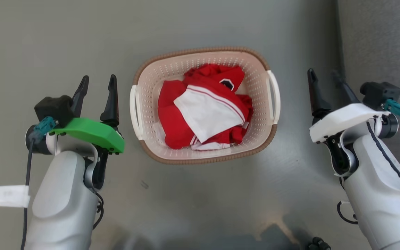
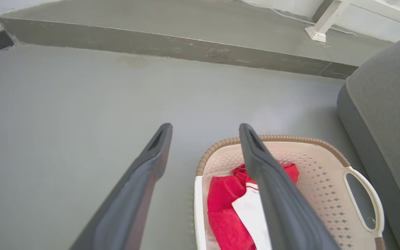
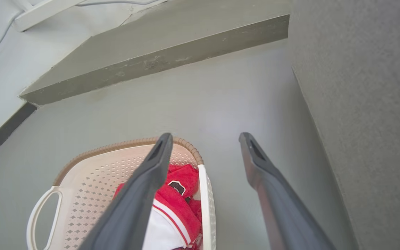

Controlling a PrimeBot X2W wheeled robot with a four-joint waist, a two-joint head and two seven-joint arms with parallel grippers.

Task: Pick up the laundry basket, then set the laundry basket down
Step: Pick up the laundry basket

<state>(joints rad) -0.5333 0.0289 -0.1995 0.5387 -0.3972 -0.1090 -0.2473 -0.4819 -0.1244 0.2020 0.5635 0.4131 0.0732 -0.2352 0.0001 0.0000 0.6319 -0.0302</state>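
- Left tool, lower left of the head view: fingers parted, nothing between them, just beside the white handle at frame left but clear of it.
- Right tool, right of the head view: likewise released and empty, somewhat farther from the white handle at frame right, with a strip of bare floor between.
- Laundry basket, centre of the head view: upright on the grey floor, flanked by both tools, with a red and white garment bundled inside.
- Left wrist view: left tool spread open, one finger over bare floor and the other crossing the laundry basket at lower right.
- Right wrist view: right tool spread open, one finger crossing the laundry basket at lower left, the other over bare floor.
- Grey upholstered furniture, along the right edge of the head view, close behind the right tool; little room on that side, by the look of it.
- Progress, as a judgement: nothing completed yet. No contact with either handle, so pick-up not begun.
- Left to do: close in on both handles, grip, lift level so the garment stays in, then lower back to the floor and release.
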